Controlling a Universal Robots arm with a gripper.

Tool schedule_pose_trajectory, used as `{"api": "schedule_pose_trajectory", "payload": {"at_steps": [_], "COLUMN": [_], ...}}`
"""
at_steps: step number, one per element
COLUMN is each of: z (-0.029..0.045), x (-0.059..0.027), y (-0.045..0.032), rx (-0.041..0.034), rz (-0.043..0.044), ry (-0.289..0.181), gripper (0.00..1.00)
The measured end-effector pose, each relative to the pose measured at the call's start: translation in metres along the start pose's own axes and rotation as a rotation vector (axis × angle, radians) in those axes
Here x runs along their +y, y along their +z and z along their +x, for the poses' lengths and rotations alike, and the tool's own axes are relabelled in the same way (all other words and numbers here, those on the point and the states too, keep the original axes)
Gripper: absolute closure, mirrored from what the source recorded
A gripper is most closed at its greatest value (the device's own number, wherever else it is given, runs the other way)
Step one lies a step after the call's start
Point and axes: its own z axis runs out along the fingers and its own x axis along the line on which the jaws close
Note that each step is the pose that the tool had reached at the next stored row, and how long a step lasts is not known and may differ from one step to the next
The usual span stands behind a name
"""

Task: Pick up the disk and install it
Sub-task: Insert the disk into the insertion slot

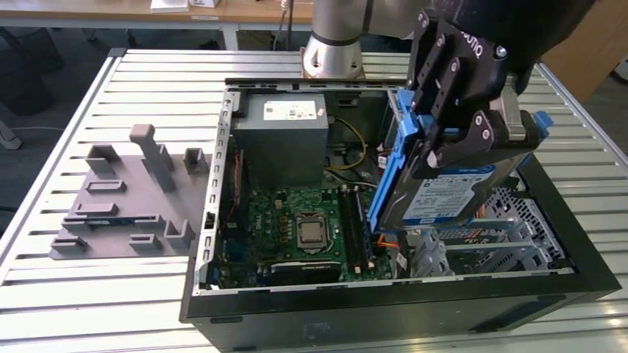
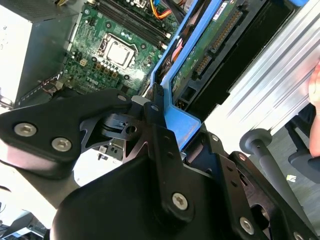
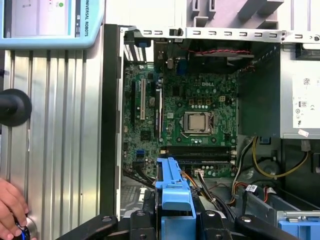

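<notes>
The disk [image 1: 443, 197], a silver drive with a white-and-blue label in a blue plastic carrier, hangs tilted on edge over the open computer case [image 1: 393, 312], on the exterior view's right. My gripper [image 1: 481, 143] is shut on its upper end. Below the disk sits the grey drive cage [image 1: 476, 246]. The second wrist view shows the disk's green circuit-board underside [image 2: 210, 45], with my gripper [image 2: 165, 122] clamped on the blue carrier. In the first wrist view the carrier's blue end [image 3: 172, 187] sticks out between my gripper's fingers [image 3: 145, 220], above the motherboard [image 3: 200, 115].
Inside the case are the motherboard [image 1: 304, 220], a grey power supply box [image 1: 284, 136] and loose cables [image 3: 265, 170]. A grey plastic fixture [image 1: 128, 198] lies on the slatted table on the exterior view's left. A person's hand [image 3: 10, 207] rests by the table edge.
</notes>
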Motion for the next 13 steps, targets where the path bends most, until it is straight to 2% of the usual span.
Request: {"api": "schedule_pose_trajectory", "payload": {"at_steps": [13], "z": [0.0005], "x": [-0.0184], "y": [0.0011], "rx": [0.0014], "rz": [0.0], "ry": [0.0], "gripper": [0.64]}}
